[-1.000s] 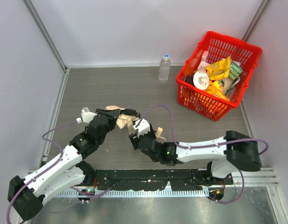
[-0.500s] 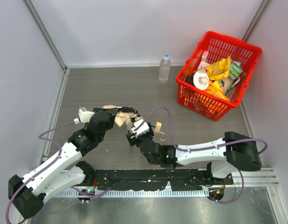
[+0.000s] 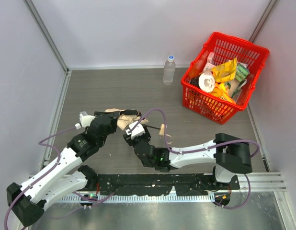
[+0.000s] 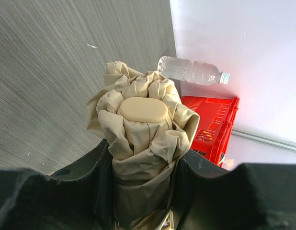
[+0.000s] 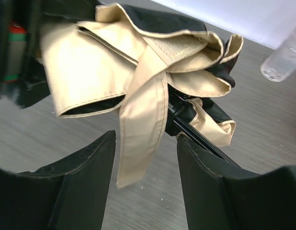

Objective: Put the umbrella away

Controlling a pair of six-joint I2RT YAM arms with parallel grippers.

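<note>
The umbrella lies low over the table's left middle, its cream canopy bunched. A thin black shaft runs right to the small beige handle. My left gripper is shut on the folded canopy. In the left wrist view the bundle fills the gap between both black fingers, its rounded cap facing away. My right gripper stands open just right of the canopy. In the right wrist view the fabric strap hangs between its fingertips, touching neither, with the shaft beside the right finger.
A red basket full of packets and other items stands at the back right. A clear water bottle stands upright left of it near the back wall. Grey walls close in the table on the left, back and right.
The left arm has stayed almost still with the umbrella. The right gripper has moved left along the shaft to the strap, leaving the handle exposed, and its jaws have narrowed a little.
</note>
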